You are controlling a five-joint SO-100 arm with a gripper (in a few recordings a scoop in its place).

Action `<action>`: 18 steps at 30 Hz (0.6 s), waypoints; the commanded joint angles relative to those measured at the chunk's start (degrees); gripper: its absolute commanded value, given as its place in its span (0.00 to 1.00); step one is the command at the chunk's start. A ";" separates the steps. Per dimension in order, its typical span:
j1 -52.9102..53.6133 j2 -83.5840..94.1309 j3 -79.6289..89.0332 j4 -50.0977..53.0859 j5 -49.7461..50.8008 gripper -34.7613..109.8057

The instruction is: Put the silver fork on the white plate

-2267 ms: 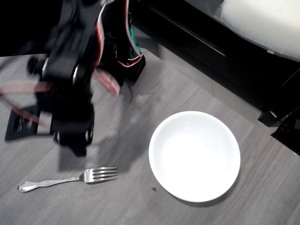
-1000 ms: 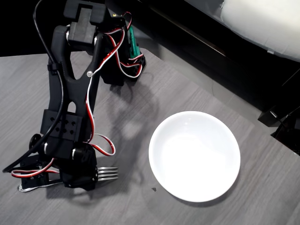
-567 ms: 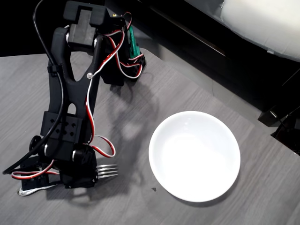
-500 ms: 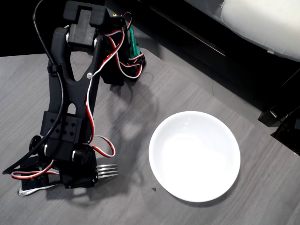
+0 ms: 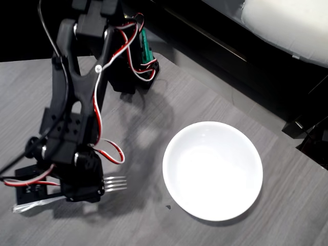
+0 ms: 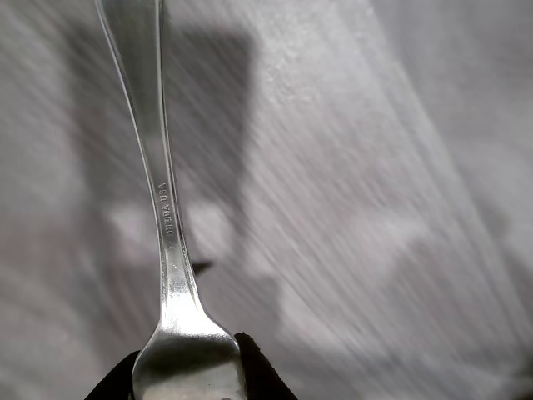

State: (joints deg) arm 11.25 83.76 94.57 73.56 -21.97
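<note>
The silver fork (image 5: 116, 183) lies near the table's front left in the overhead view, tines pointing right toward the white plate (image 5: 212, 170), its handle end (image 5: 23, 205) poking out left of the black arm (image 5: 74, 128). The arm's head covers the fork's middle. In the wrist view the fork's handle (image 6: 163, 208) runs up from the bottom edge, and my gripper (image 6: 187, 382) is shut on the fork's neck, a black fingertip (image 6: 260, 377) showing at each side. The table behind is blurred with motion. The plate is bare, about a hand's width right of the tines.
The arm's base (image 5: 134, 61) with red and white wires stands at the back left. Behind the grey wood table (image 5: 154, 128) runs dark furniture with a white cushion (image 5: 287, 25) at the top right. A small dark speck (image 5: 168, 207) lies by the plate's lower left.
The arm came down over the fork and closed on it. In the last half second arm and fork shifted slightly up and left together.
</note>
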 commanded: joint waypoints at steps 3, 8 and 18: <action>-4.39 13.45 -1.41 5.62 0.88 0.24; -16.08 22.76 1.58 10.20 6.42 0.24; -52.29 23.20 2.20 11.25 26.81 0.24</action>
State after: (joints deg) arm -33.49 107.49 97.29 85.96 1.14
